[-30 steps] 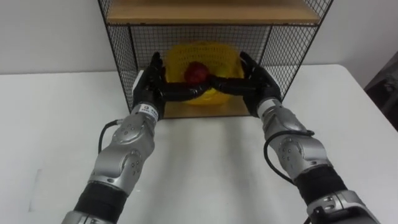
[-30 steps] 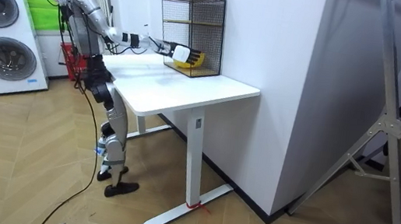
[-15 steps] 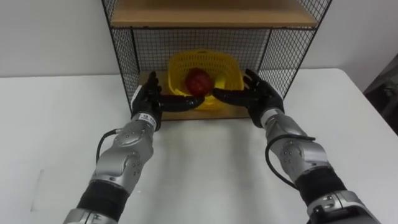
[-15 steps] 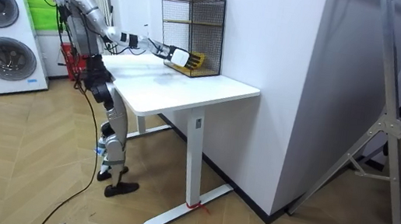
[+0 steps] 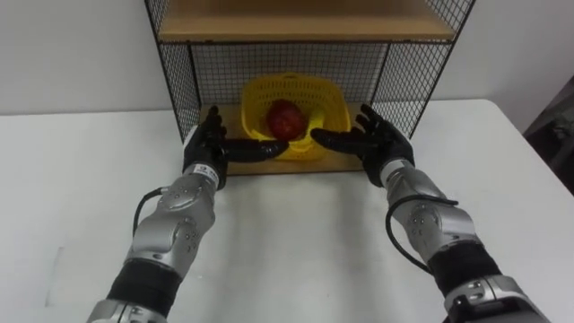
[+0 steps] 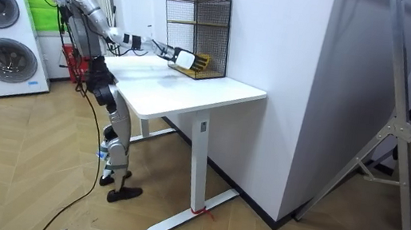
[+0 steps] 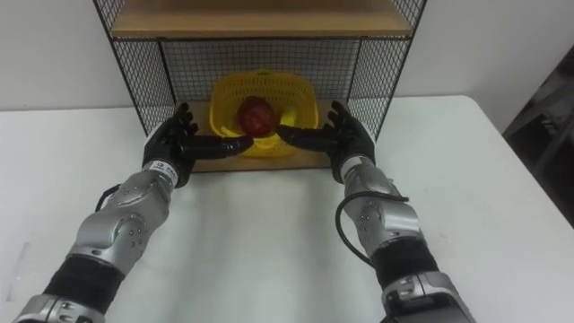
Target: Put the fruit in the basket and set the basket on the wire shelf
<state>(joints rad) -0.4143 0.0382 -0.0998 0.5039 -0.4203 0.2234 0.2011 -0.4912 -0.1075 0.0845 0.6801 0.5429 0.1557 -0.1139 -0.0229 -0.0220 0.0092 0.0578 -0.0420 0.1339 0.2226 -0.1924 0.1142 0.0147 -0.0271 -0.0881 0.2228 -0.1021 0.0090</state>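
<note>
A yellow mesh basket (image 5: pixel 305 97) stands on the bottom board of the black wire shelf (image 5: pixel 178 81), back in the middle. A red fruit (image 5: pixel 285 117) lies in it, with a bit of yellow fruit (image 5: pixel 316 115) beside it. My left hand (image 5: pixel 206 145) is at the shelf's front left and my right hand (image 5: pixel 380 140) at its front right. Both are open, palms facing each other, thumbs reaching inward in front of the basket's lower wall. Neither hand is curled round the basket. In the room view I stand at the end of the white table (image 6: pixel 193 89) with both arms stretched to the shelf (image 6: pixel 196 25).
The shelf's upper wooden board (image 5: pixel 305 18) hangs low over the basket. The white table top (image 5: pixel 287 242) stretches out in front of the shelf. Two washing machines (image 6: pixel 3 38) stand behind me, and a metal frame (image 6: pixel 399 142) stands at the room view's right.
The hands have let go of the basket, leaving it resting level on the bottom board. They have drawn back to the shelf's front and spread a little apart.
</note>
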